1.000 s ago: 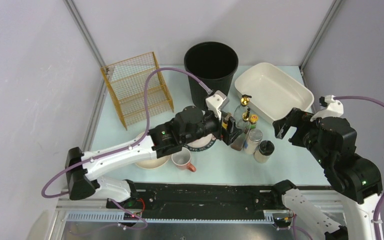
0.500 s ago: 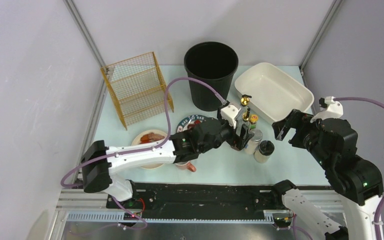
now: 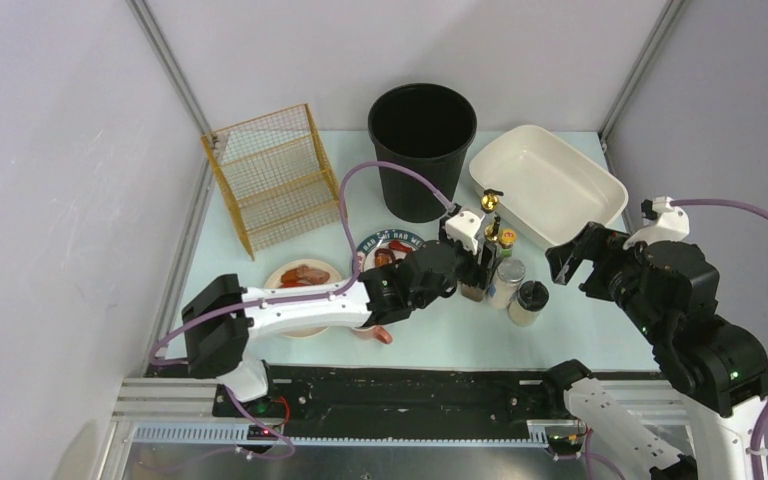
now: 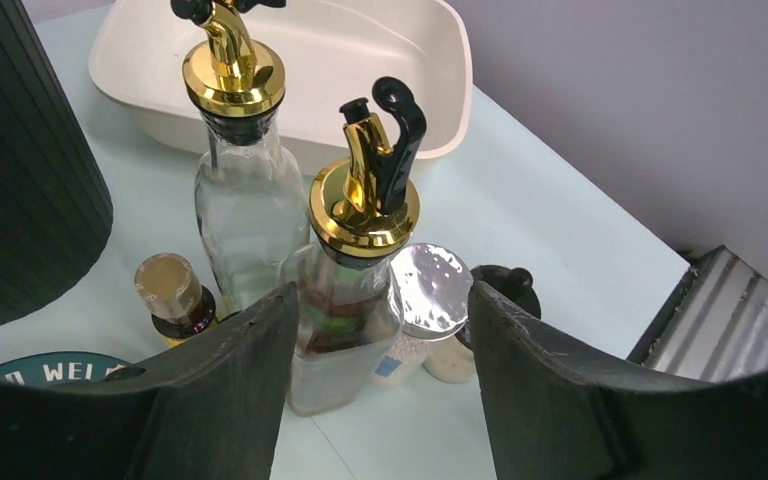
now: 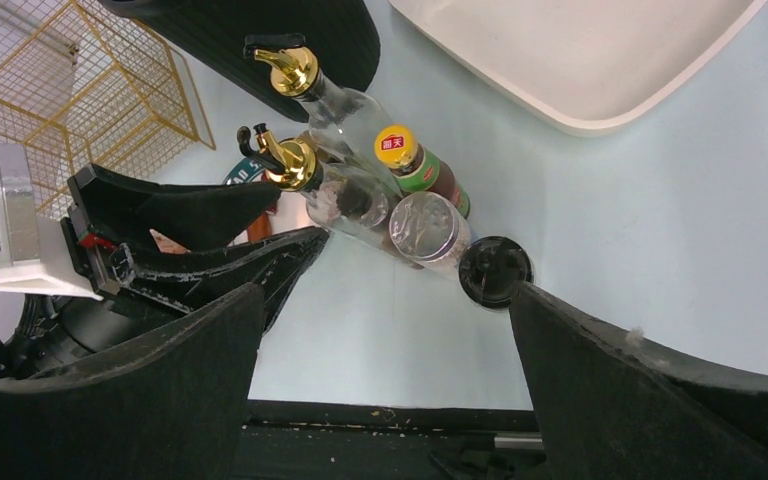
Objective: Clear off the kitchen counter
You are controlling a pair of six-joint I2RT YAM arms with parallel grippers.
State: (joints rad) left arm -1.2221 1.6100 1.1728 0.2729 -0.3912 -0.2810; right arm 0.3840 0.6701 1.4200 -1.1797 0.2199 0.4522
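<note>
A teal plate [image 4: 45, 368] reads "WEL". Left gripper [image 4: 382, 297], part open, straddles an oil bottle [image 4: 345, 340] on the kitchen counter [image 4: 560, 230] beneath; right gripper [image 5: 385, 297] gapes empty.

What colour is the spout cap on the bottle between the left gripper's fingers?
Gold cap with black lever; best in left wrist view.

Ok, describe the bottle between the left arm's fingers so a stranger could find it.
Find the black bin at the back; bottles cluster in front of it. Two have gold pourers: it is the nearer bottle, dark contents inside, not the clear bottle behind.
</note>
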